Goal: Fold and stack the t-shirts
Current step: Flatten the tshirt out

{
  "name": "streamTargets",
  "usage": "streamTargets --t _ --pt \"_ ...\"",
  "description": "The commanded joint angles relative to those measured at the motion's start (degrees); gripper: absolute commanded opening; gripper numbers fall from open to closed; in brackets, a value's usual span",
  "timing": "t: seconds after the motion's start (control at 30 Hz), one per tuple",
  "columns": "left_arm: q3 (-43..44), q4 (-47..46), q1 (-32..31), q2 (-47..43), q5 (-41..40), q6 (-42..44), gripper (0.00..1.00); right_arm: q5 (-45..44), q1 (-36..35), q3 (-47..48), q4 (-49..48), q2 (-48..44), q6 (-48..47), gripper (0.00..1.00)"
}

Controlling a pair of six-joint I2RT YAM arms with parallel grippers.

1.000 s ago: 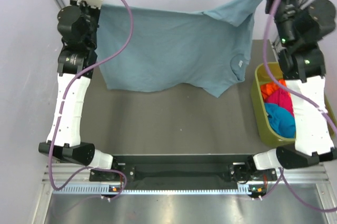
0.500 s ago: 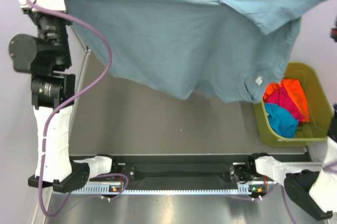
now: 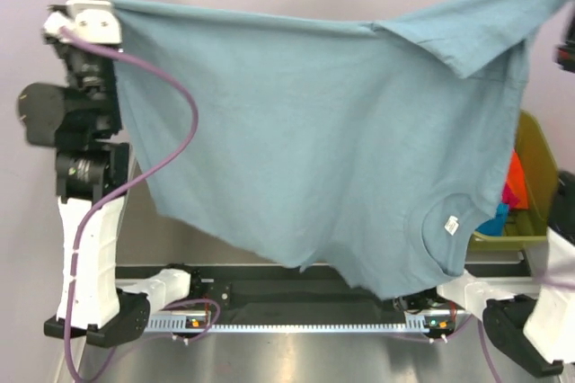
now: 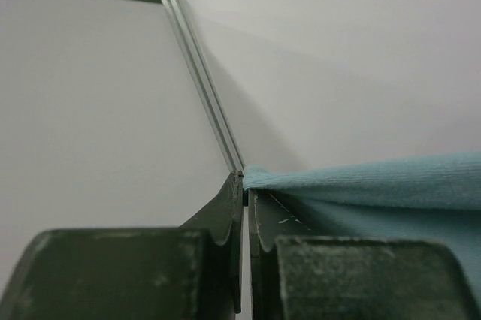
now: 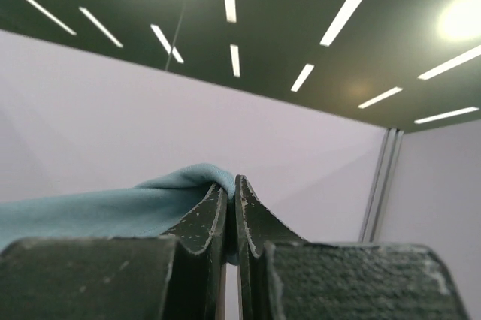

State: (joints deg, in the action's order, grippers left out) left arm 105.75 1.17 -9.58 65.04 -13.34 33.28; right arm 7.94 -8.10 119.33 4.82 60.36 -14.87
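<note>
The large grey-blue t-shirt [image 3: 305,131] hangs spread wide in the air between both arms, high above the table, its white neck tag [image 3: 451,227] at the lower right. My left gripper [image 4: 246,179] is shut on the shirt's left top corner [image 4: 361,185]; in the top view that corner sits by the left wrist [image 3: 90,19]. My right gripper [image 5: 231,183] is shut on the other top corner [image 5: 150,203], beyond the top view's right edge. Orange and turquoise t-shirts [image 3: 508,203] peek from the bin; a bit of the magenta one shows between them.
An olive-green bin [image 3: 539,176] stands at the table's right side, mostly covered by the hanging shirt. The dark table top [image 3: 162,239] shows below the shirt's lower left edge. Pale walls enclose the back and sides.
Both arms have lifted the grey-blue shirt higher and pulled it toward the camera; it now hangs lower in view and covers most of the table and bin.
</note>
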Motion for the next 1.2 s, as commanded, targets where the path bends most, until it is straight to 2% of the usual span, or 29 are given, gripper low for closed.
streamTargets --t 0.0,0.27,0.33,0.5,0.6,0.77,0.9,1.07,1.17 --pt "-6.0 -0.2 0.3 1.0 -1.2 2.8 0.0 -0.9 0.9 -8.0 -4.1 4.4 0.3 0.0" --pt "-26.9 0.9 0.3 3.1 1.7 4.3 0.0 3.7 0.8 -18.1 -6.5 15.4 0.0 0.0" --pt "-31.2 0.3 0.4 6.1 2.3 5.1 0.0 5.2 0.6 -19.6 -6.2 20.5 1.1 0.0" --pt "-34.8 -3.2 1.8 17.0 3.2 1.9 0.0 8.6 -0.5 -24.3 -3.4 33.4 1.6 0.0" --pt "-33.2 -3.1 2.9 25.0 3.7 0.0 0.0 10.1 -0.6 -23.4 -0.2 41.1 2.5 0.0" --pt "-23.0 -2.0 4.6 39.0 2.9 -1.5 0.0 8.4 -0.5 -19.6 0.9 51.1 2.0 0.0" --pt "-13.1 0.4 5.9 47.3 2.2 -1.8 0.0 7.4 -0.5 -7.5 4.4 62.5 3.3 0.0" --pt "-4.4 2.0 6.9 55.4 1.6 -2.5 0.0 4.8 -1.4 -0.3 2.0 70.1 3.2 0.0" --pt "0.3 2.9 7.0 61.5 0.6 -2.3 0.0 3.4 -1.0 9.2 4.9 76.9 4.7 0.0"
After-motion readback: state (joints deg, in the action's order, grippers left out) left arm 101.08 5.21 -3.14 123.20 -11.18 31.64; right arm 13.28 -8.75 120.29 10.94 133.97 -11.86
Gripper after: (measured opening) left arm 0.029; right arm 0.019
